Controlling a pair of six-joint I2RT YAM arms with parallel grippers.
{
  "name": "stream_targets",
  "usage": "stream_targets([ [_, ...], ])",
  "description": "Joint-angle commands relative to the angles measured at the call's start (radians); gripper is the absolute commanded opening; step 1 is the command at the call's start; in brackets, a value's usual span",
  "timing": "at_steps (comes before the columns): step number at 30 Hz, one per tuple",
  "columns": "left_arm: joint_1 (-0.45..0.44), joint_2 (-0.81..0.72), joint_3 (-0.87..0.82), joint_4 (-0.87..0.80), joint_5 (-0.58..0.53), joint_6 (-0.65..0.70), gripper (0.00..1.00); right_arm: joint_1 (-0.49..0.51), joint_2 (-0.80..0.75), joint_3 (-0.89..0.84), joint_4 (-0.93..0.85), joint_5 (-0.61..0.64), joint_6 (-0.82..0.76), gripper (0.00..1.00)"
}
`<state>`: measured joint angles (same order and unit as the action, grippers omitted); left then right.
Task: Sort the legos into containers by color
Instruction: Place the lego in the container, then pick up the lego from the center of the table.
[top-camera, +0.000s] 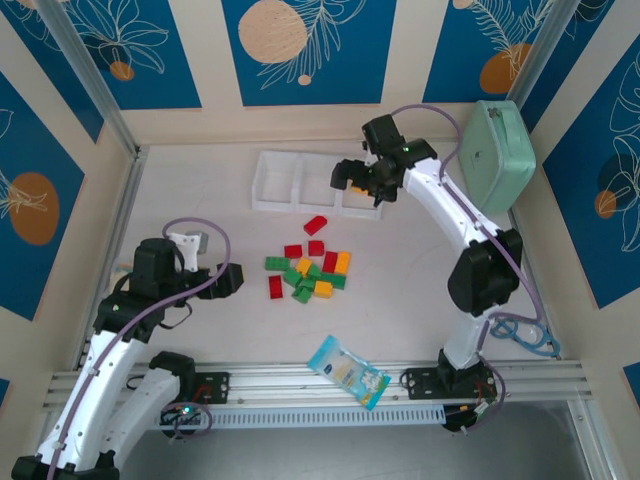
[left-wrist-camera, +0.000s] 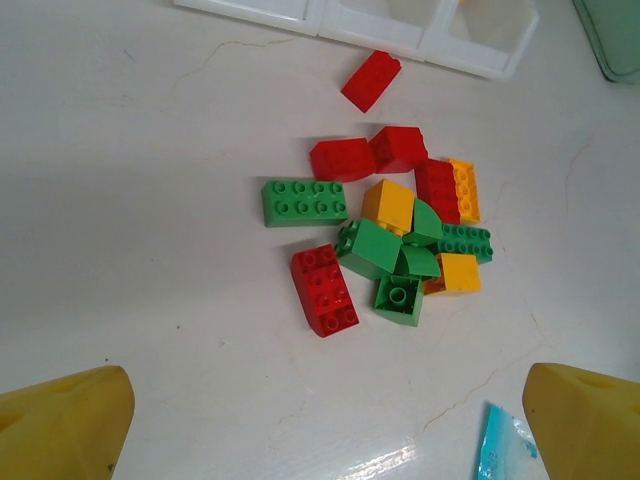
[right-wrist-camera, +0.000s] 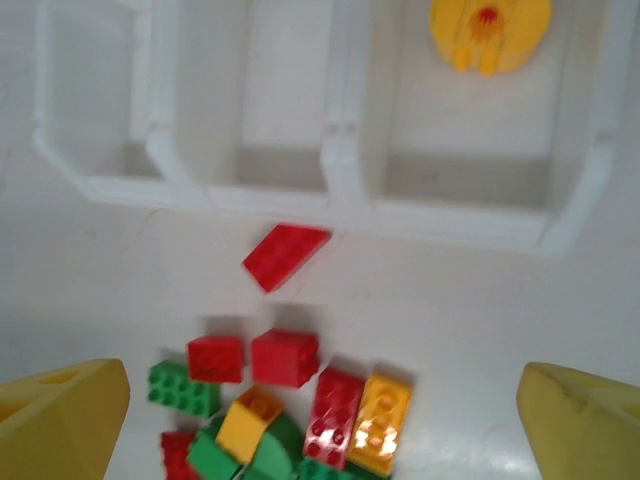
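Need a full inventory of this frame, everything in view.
Red bricks: five, red, four in the centre pile, one nearer the tray.
Green bricks: about five, green, pile.
Orange bricks: three, yellow-orange, pile.
Round piece: one, yellow, tray's right compartment.
Tray: one, white, three compartments, beyond the pile.
Case: one, mint green, far right.
Packet: one, blue-white, near edge.
Left fingers: two, yellow, open, left of pile.
Right fingers: two, yellow, open, at tray.

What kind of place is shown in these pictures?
Probably a robot test cell: two white robot arms bolted to a grey metal rail, a white tabletop enclosed by blue leaf-patterned wall panels, and small red, green and yellow plastic toy bricks.
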<state>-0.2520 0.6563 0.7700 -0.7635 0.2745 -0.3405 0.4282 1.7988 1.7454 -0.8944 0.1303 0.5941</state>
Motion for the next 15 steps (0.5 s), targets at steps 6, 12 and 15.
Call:
stream_targets([
  [6,-0.003,0.004,-0.009,0.015,0.04,0.001,0.99,0.114,-0.086,-0.304,0.126,0.113,0.283,0.99],
  [12,-0.003,-0.008,-0.019,0.034,0.058,0.005,0.99,0.171,-0.028,-0.328,0.193,0.116,0.28,0.94],
  [15,-0.003,-0.017,-0.025,0.04,0.063,0.005,1.0,0.176,0.026,-0.279,0.2,0.117,0.279,0.92],
])
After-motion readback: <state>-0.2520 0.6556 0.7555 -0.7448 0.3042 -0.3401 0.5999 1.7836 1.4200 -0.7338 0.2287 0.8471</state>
